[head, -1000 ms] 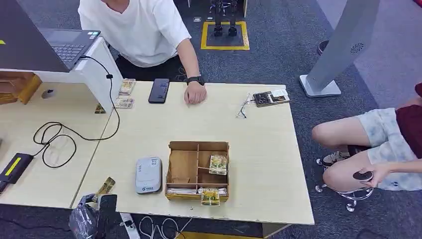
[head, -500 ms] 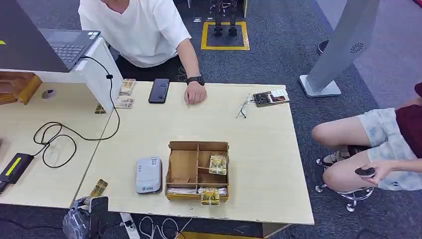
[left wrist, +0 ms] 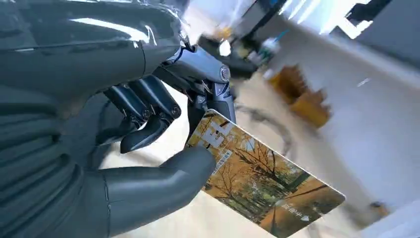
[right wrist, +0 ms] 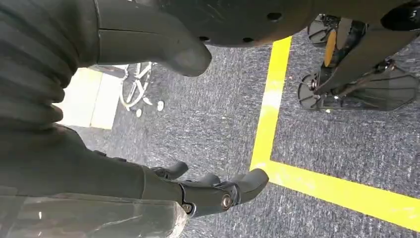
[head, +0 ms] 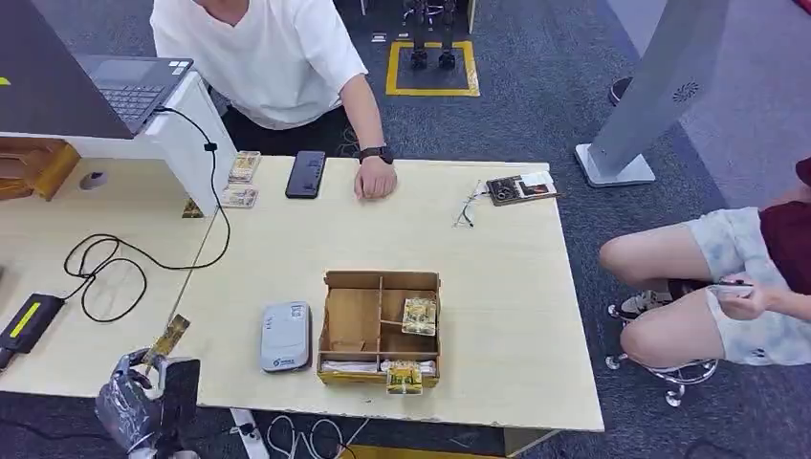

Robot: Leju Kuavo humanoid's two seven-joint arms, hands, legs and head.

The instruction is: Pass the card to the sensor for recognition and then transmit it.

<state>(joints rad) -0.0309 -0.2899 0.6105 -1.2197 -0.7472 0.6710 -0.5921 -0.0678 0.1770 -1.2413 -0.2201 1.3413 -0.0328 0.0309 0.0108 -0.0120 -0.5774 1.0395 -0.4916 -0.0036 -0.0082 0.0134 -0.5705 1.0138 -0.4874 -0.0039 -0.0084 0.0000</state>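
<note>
One card [left wrist: 262,186] is pinched at its corner between the left hand's [head: 143,402] thumb and fingers [left wrist: 148,106], most of it jutting free beyond the fingertips; it looks thin, light, stiff and glossy, so I judge it could slip or pivot in so small a hold, and a deeper pinch along one edge would steady it. Ahead of that hand and off to its right lie the pale wooden table [head: 497,316], the grey sensor [head: 285,336] and, just beyond it, a wooden tray [head: 330,330]; a seated person's hand [head: 375,180] rests at the far edge. The right hand [right wrist: 218,191] hangs over grey carpet with fingers open and extended, holding nothing.
</note>
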